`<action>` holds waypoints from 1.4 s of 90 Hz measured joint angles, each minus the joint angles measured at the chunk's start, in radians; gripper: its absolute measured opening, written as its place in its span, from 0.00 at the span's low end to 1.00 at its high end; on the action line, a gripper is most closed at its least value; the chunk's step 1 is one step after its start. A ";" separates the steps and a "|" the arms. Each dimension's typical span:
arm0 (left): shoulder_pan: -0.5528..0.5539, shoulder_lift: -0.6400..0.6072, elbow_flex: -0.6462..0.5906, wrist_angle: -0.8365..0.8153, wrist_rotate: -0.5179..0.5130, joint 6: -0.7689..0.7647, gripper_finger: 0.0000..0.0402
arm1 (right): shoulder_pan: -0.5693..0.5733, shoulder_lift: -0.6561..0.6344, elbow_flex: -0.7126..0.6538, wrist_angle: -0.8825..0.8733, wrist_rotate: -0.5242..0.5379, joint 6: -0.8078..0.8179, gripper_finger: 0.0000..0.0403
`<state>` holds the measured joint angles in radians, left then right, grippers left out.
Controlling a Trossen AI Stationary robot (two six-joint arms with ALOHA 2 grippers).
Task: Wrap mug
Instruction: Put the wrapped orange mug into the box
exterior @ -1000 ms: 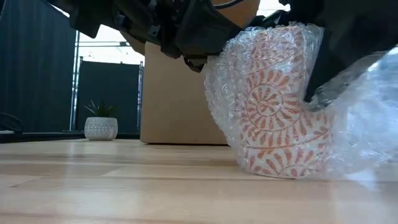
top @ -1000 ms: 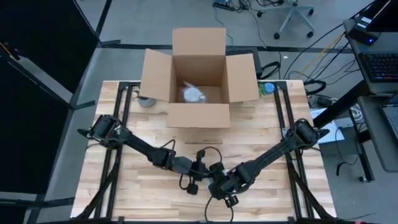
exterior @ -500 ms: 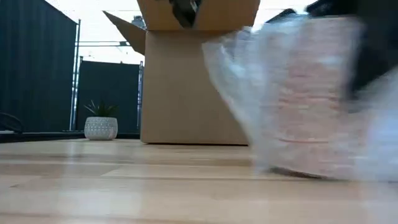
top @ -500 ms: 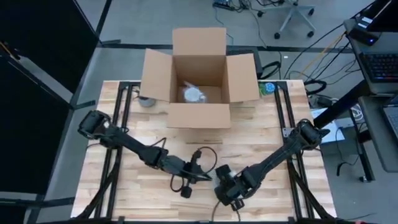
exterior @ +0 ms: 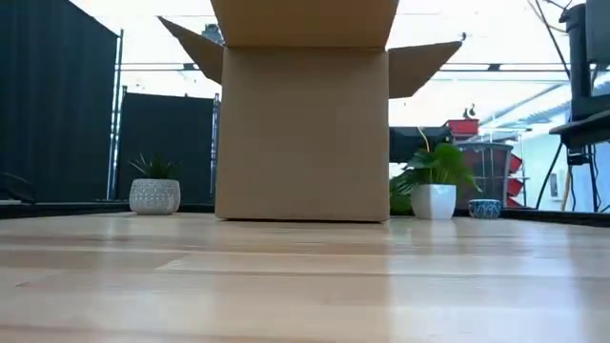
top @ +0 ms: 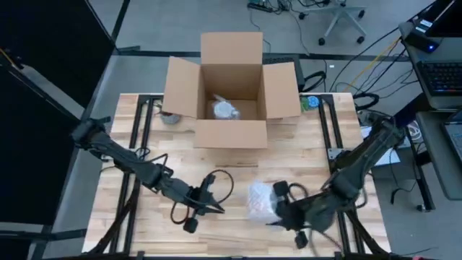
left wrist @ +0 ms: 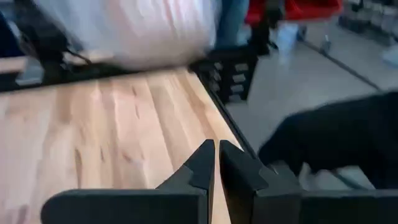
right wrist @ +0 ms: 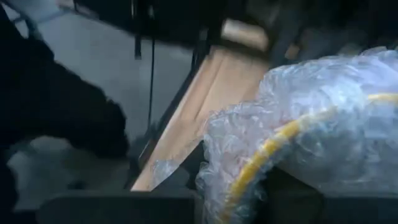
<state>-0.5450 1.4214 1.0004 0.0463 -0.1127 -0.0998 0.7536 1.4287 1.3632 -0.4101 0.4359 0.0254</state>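
Pale wooden plank table (top: 303, 155) has an open brown cardboard box (top: 231, 87) at its far edge. Right gripper (top: 278, 209) is clamped on the bubble-wrapped mug (top: 261, 201) near the front edge. Left gripper (top: 216, 208) sits just beside it, fingers (left wrist: 202, 168) pinched together, holding nothing.

No readable text from my station. Box (top: 230, 83) at 12 o'clock: flaps and walls plain, no print I can make out. Bubble-wrapped mug (top: 261, 200) at 5 o'clock: no lettering legible. Monitor edge at 2 o'clock off table: too small to read. Nothing legible in low or wrist views.
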 joint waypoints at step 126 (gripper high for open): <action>0.070 -0.083 0.000 -0.195 -0.128 0.107 0.03 | -1.214 0.385 0.013 0.383 -0.470 -0.120 0.07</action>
<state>-0.4751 1.3384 1.0008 -0.1490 -0.2409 0.0071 -0.4606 1.8137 1.3762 -0.0275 -0.0339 -0.0941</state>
